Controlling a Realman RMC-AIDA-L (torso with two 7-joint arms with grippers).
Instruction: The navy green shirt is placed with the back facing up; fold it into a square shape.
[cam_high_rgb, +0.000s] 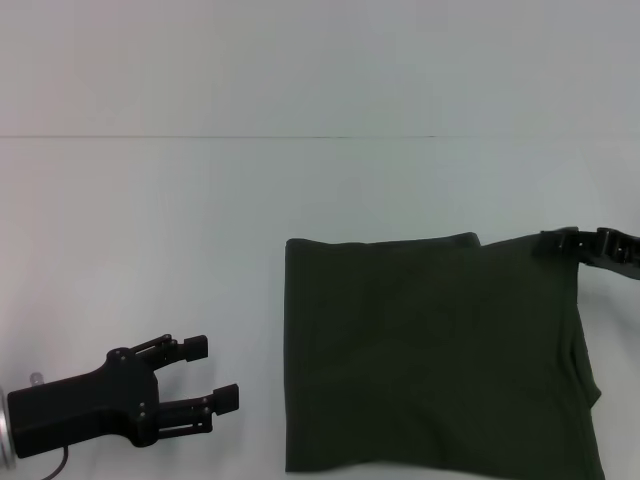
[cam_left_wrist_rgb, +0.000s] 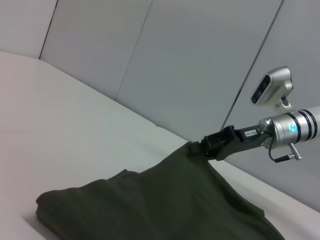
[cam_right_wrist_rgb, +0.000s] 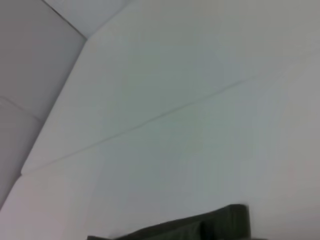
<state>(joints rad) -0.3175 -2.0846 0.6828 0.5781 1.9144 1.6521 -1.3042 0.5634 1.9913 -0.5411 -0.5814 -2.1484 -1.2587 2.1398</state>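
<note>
Our right gripper (cam_high_rgb: 556, 243) pinches the far right corner of the dark olive-green cotton shirt (cam_high_rgb: 430, 350), part-folded on the white desk (cam_high_rgb: 200, 220); left gripper (cam_high_rgb: 210, 372) idles nearby, fingers spread. Risk: fabric slips mid-fold, leaving crooked edges.

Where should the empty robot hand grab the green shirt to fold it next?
Probably the shirt's free left edge, near its far corner, coming in from the left. The open left gripper sits on that side, while the right gripper pinches the far right corner.
</note>
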